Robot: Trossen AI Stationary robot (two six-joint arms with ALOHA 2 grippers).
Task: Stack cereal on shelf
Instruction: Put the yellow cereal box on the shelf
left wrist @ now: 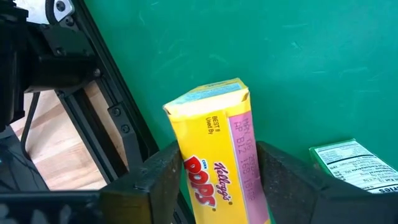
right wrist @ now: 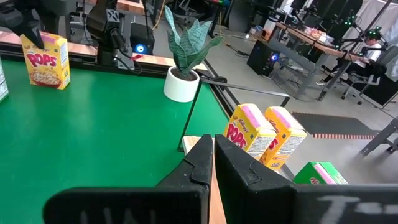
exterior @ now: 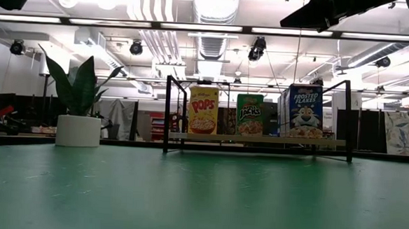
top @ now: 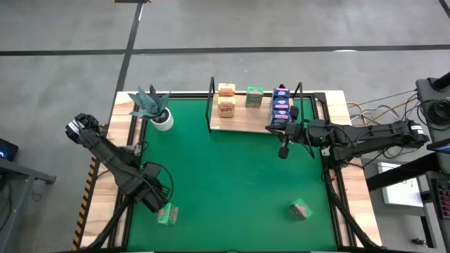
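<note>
You had a wooden tabletop (top: 335,105) covered almost wholly by a large green mat (top: 232,176). At the mat's far edge stood the shelf (top: 242,124), its light-brown board inside a black wire frame. On that board stood two yellow-orange boxes (top: 226,99) one behind the other, a green box (top: 254,96) beside them, and a row of blue boxes (top: 281,105) at the right end. A white pot (top: 163,121) with a teal plant sat on the mat left of the shelf. Near the front edge, a green box (top: 299,209) lay tilted at the right, and another green box (top: 169,214) rested at the left.
</note>
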